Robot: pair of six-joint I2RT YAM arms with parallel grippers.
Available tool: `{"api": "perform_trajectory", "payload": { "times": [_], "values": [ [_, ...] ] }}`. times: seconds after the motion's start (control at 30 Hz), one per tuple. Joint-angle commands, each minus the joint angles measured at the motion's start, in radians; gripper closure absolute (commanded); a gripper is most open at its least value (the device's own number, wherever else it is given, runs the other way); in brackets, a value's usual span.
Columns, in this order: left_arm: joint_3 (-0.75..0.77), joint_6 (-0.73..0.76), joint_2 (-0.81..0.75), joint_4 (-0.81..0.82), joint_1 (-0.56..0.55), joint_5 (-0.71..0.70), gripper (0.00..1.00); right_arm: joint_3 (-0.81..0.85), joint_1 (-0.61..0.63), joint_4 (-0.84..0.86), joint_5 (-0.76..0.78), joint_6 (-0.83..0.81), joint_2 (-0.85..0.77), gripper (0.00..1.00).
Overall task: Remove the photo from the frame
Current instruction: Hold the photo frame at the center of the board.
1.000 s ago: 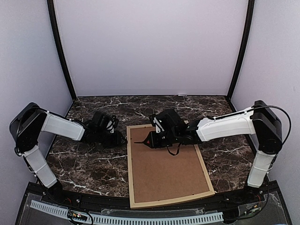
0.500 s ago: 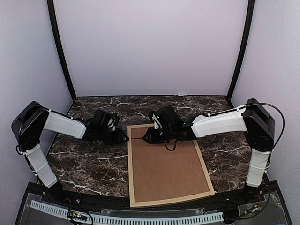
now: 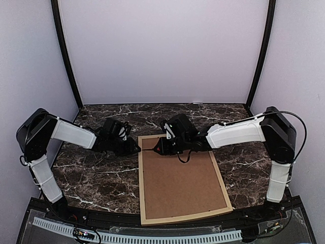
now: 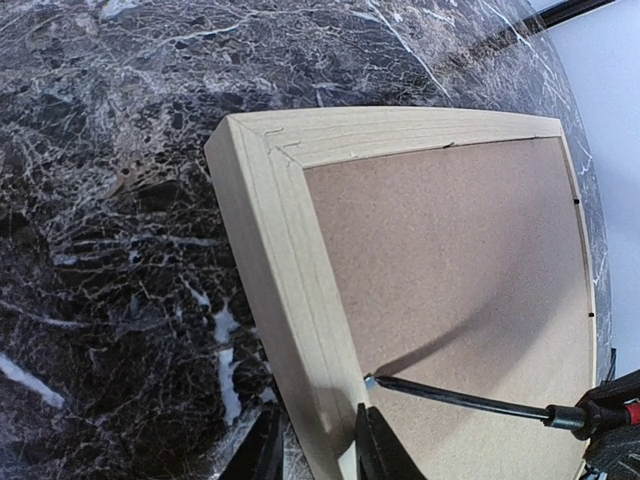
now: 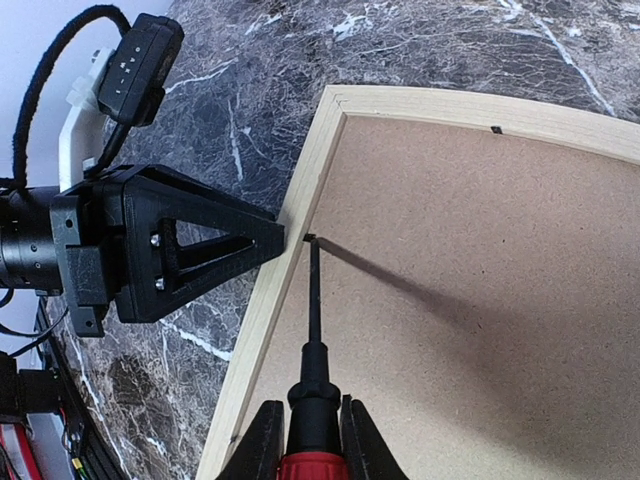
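Note:
The light wood frame (image 3: 140, 179) lies face down on the marble table, and its brown backing board (image 3: 180, 178) fills it. The photo is hidden beneath the board. My left gripper (image 3: 136, 149) comes in from the left. Its jaws straddle the frame's left rail (image 4: 270, 230) near the far corner, one finger outside and one inside, partly open around the rail (image 4: 320, 445). My right gripper (image 5: 312, 440) is shut on a red-and-black screwdriver (image 5: 314, 300). The screwdriver's tip rests on a small black tab (image 5: 308, 238) at the board's left edge, just beside the left finger (image 5: 265, 238).
Another black tab (image 5: 497, 130) sits on the frame's far rail. Dark marble table (image 3: 96, 178) surrounds the frame on both sides. White walls with black corner posts (image 3: 66, 56) enclose the back. The two grippers nearly meet over the frame's far left corner.
My left gripper has slid right onto the frame's left rail and narrowed around it. The right gripper has shifted the screwdriver tip slightly at the board's edge.

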Motion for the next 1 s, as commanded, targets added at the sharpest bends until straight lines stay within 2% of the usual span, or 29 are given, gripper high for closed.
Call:
{"api": "perform_trajectory", "payload": {
  "times": [0.0, 0.47, 0.97],
  "values": [
    [0.017, 0.014, 0.012, 0.003, 0.01, 0.006, 0.74, 0.002, -0.004, 0.052, -0.036, 0.005, 0.021, 1.0],
    [-0.003, 0.001, 0.03, 0.032, 0.009, 0.043, 0.81, -0.008, -0.003, 0.087, -0.094, 0.028, 0.019, 1.0],
    [-0.027, -0.009, 0.033, 0.059, 0.009, 0.059, 0.84, -0.06, 0.002, 0.139, -0.128, 0.063, 0.008, 1.0]
  ]
}}
